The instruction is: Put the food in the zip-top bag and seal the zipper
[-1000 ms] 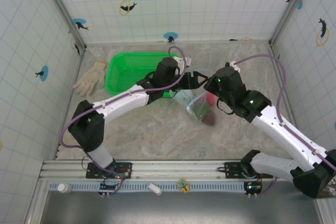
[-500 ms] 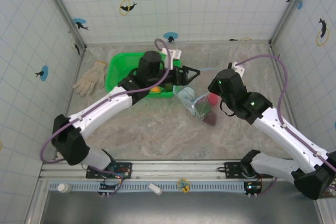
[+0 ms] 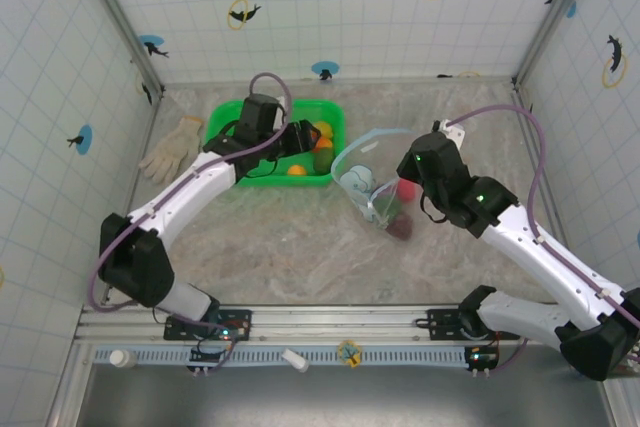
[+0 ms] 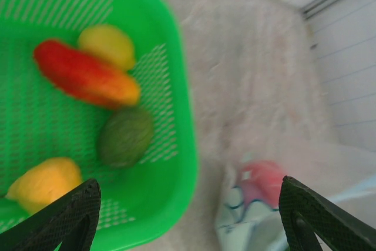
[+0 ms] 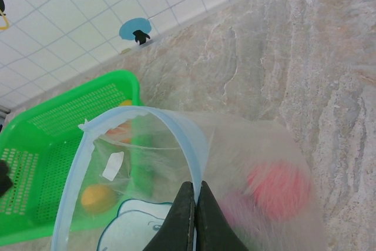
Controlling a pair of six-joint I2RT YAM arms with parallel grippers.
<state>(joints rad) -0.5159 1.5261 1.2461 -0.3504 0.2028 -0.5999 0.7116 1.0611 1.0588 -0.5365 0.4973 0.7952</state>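
Right of the green basket (image 3: 222,147), clear crinkly zip-top bag (image 3: 375,192), light-blue zipper (image 5: 197,151) bowed into an open loop, mouth facing far-left, long axis far to near, pink food (image 5: 277,189) inside, right gripper (image 5: 192,187) pinched closed on the zipper, left gripper (image 4: 188,186) spread wide, empty, above the basket

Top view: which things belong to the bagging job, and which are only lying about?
Job:
zip-top bag
its zipper
food, some in the green basket, some already in the bag

Lying about:
white glove
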